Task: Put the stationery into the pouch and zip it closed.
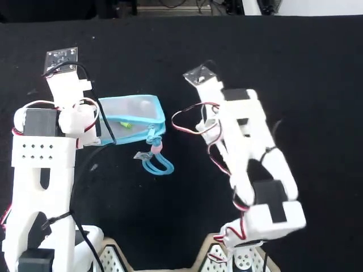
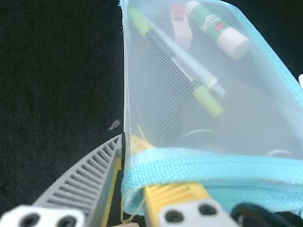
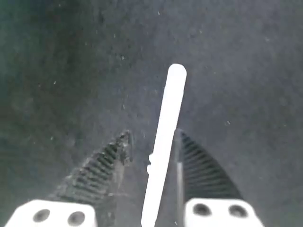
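A clear mesh pouch (image 1: 133, 118) with teal trim lies on the black table. Through its side (image 2: 189, 94) I see a pen with green ends (image 2: 189, 71), a glue stick with a white cap (image 2: 220, 30) and a small pink item (image 2: 181, 23). My left gripper (image 2: 128, 140) is shut on the pouch's corner by the teal zip band (image 2: 208, 168); from above it (image 1: 97, 129) sits at the pouch's left edge. The zip pull with a pink bead and blue loop (image 1: 157, 161) trails off the pouch's near right corner. My right gripper (image 3: 152, 136) is open above the table, with a white stick (image 3: 166, 127) between its fingers, touching one.
The right arm (image 1: 249, 153) is folded back to the right of the pouch, well apart from it. Black cloth (image 1: 170, 56) covers the table all around. The arm bases (image 1: 113, 258) stand at the near edge.
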Action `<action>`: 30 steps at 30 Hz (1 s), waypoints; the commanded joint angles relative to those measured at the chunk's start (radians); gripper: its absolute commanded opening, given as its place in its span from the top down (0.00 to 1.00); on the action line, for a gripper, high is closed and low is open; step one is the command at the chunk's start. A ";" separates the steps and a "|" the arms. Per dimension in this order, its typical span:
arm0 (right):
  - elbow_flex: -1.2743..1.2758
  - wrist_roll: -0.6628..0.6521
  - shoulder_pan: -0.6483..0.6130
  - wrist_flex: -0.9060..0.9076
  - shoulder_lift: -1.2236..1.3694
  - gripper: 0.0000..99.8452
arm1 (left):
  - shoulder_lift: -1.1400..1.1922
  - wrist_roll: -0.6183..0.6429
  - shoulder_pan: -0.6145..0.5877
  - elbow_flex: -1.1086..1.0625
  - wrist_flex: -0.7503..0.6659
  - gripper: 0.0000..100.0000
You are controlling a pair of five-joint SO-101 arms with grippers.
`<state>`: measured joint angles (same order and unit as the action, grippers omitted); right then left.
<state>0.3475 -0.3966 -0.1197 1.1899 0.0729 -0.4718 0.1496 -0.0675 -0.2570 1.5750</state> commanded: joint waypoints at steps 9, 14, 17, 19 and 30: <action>-0.309 0.038 0.014 -0.002 0.300 0.82 | 0.015 -0.009 -0.001 -0.028 -0.006 0.97; -0.349 0.031 0.020 0.002 0.343 0.82 | 0.015 -0.009 -0.001 -0.028 -0.008 0.97; -0.355 0.028 0.020 0.002 0.375 0.82 | 0.014 -0.009 -0.001 -0.028 -0.006 0.97; -0.355 -0.006 0.020 0.002 0.386 0.84 | 0.012 -0.009 -0.001 -0.028 -0.005 0.97; -0.415 0.029 0.104 0.155 0.266 0.99 | 0.009 -0.009 -0.001 -0.028 -0.002 0.97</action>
<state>0.0069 -0.3920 -0.0568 1.2574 0.4595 -0.4718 0.1496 -0.0675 -0.2570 1.5750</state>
